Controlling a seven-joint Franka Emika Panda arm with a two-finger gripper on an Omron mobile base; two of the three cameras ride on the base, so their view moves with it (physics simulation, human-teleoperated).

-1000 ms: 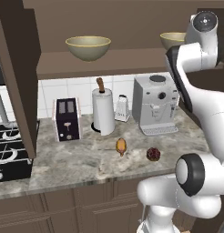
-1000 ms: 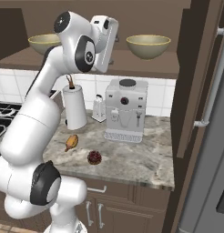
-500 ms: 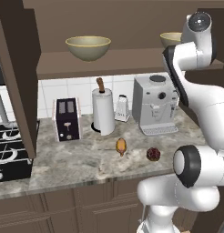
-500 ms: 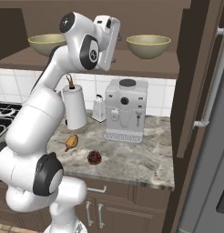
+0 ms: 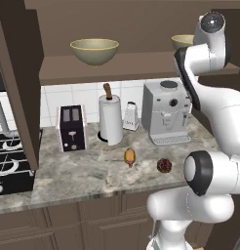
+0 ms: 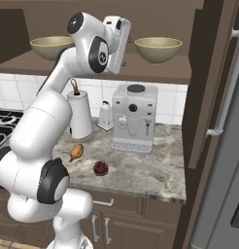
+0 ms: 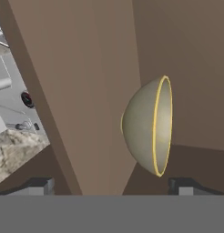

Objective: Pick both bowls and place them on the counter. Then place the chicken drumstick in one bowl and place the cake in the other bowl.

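On the dark brown wooden shelf (image 6: pixel 141 73) above the coffee machine, both wide olive-beige bowls with yellowish rims sit upright: the left bowl (image 5: pixel 94 51) over the toaster/paper-towel span, the right bowl (image 6: pixel 158 49) up and right of the coffee machine. Neither is on the counter yet.

White Franka arm is raised to shelf height, hand just left of the right bowl. Hand view is rolled sideways: right bowl (image 7: pixel 148 125) dead ahead with its rim turned toward the right of that view, seen between the two dark fingertips (image 7: pixel 38 185). Gripper (image 7: pixel 111 187) jaws are spread wide, nothing between them, no contact with the bowl.

Grey-beige marbled stone counter (image 5: pixel 83 171) over brown wooden cabinets carries, using the silver boxy coffee machine (image 5: pixel 166 112) as landmark:
- small metal box grater (image 5: pixel 130 116) just left of it, against the tiled wall
- white paper towel roll on a wooden-topped holder (image 5: pixel 111 119) further left
- dark two-slot toaster (image 5: pixel 71 128) left of that
- small orange-brown glazed chicken drumstick (image 5: pixel 130 156) in front and left of the machine, lying on bare counter
- small dark red-brown speckled cake lump (image 5: pixel 164 165) in front of the machine, near the drumstick but apart from it, closer to the counter edge

Black stovetop (image 5: pixel 10 161) is at the far left end, well apart from the machine.
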